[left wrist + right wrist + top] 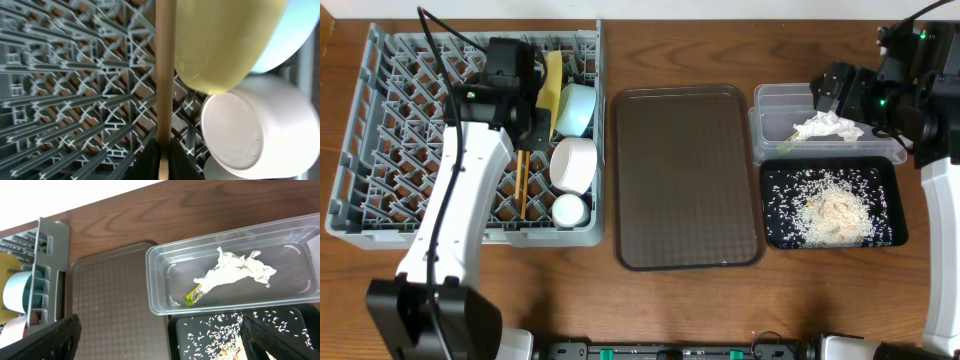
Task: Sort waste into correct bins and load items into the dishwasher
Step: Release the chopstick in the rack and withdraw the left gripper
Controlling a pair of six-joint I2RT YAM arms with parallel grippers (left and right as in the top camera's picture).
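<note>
The grey dish rack (380, 130) holds the upright yellow plate (553, 85), light blue bowl (576, 108), white bowl (573, 163) and small white cup (569, 209). My left gripper (525, 140) is shut on the wooden chopsticks (165, 75), held low over the rack's pegs (75, 100) beside the plate (220, 45) and white bowl (255, 130). My right gripper (825, 92) is open and empty above the clear tub (160, 280), which holds the white napkin (235, 270) and green-yellow wrapper (194, 296). Rice scraps (835, 215) lie in the black tray (775, 215).
The dark brown serving tray (685, 175) lies between the rack and the two bins, with nothing on it. The clear tub and black tray sit close together at the right. Wooden table shows around everything.
</note>
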